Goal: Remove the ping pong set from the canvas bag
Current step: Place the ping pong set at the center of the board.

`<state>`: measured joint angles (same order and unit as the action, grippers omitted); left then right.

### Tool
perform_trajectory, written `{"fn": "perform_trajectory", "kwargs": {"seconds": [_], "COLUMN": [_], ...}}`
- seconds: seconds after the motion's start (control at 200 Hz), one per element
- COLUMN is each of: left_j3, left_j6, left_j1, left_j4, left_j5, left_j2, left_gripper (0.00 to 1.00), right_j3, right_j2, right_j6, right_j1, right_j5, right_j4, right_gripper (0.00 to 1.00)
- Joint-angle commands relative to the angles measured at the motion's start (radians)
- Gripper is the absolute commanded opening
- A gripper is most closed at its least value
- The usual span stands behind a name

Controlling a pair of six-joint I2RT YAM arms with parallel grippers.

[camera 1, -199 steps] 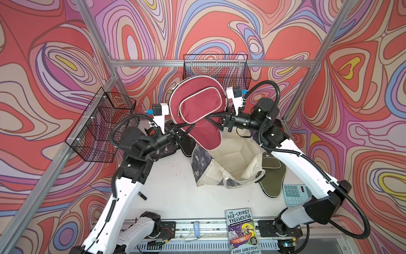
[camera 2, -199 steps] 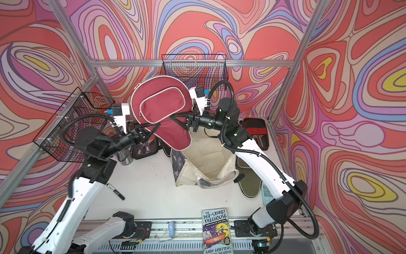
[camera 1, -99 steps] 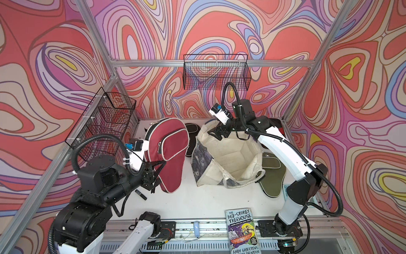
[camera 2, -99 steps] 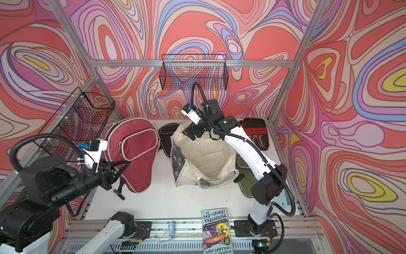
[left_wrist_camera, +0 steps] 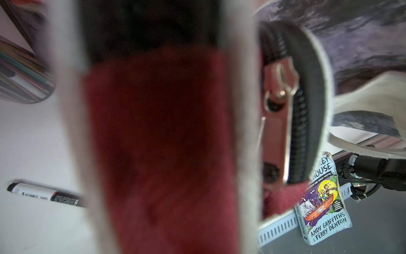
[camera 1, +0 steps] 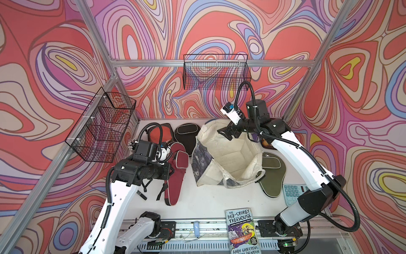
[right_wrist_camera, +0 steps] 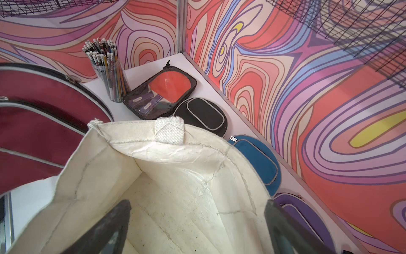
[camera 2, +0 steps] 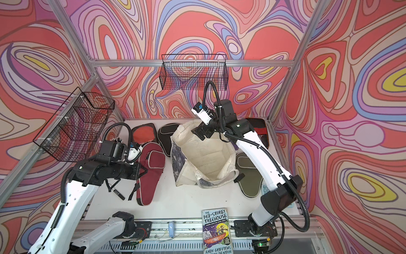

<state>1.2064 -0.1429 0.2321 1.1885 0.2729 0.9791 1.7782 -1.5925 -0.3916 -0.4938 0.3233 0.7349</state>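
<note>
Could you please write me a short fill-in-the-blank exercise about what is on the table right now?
1. The right gripper hovers over the canvas bag with its jaws ___.
2. The book at the front edge of the table is titled The 143-Storey ___.
3. The clear cup beside the red-paddle case holds ___.
Missing words: open; Treehouse; pencils.

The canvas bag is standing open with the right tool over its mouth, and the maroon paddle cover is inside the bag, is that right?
Not quite. The maroon paddle cover is not inside the canvas bag; the left gripper holds it up beside the bag, as both top views show. The bag does stand open with the right tool over its mouth.
</note>
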Motion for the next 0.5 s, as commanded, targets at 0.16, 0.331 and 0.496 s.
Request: {"fn": "perform_trajectory", "kwargs": {"seconds": [0.16, 0.331, 0.496], "left_j3": [-0.143, -0.251, -0.337], "left_j6": [-0.045, -0.047, -0.056], "left_j1": [-0.072, -0.124, -0.151], "left_j4": [-0.275, -0.353, -0.425], "left_j5": [0.046, 0.065, 0.108], "left_j2": [0.024, 0.024, 0.026], "left_gripper": [0.0, 0.0, 0.0], "right_j3": [-0.044, -0.052, -0.055], "right_j2": [0.028, 0.03, 0.029], "right_j6": [-0.021, -0.023, -0.023], "right_j1": [0.004, 0.005, 0.007], "right_j5": [0.018, 0.029, 0.034], "right_j4": [-0.029, -0.035, -0.038], "right_gripper": [0.98, 0.98, 0.98]}}
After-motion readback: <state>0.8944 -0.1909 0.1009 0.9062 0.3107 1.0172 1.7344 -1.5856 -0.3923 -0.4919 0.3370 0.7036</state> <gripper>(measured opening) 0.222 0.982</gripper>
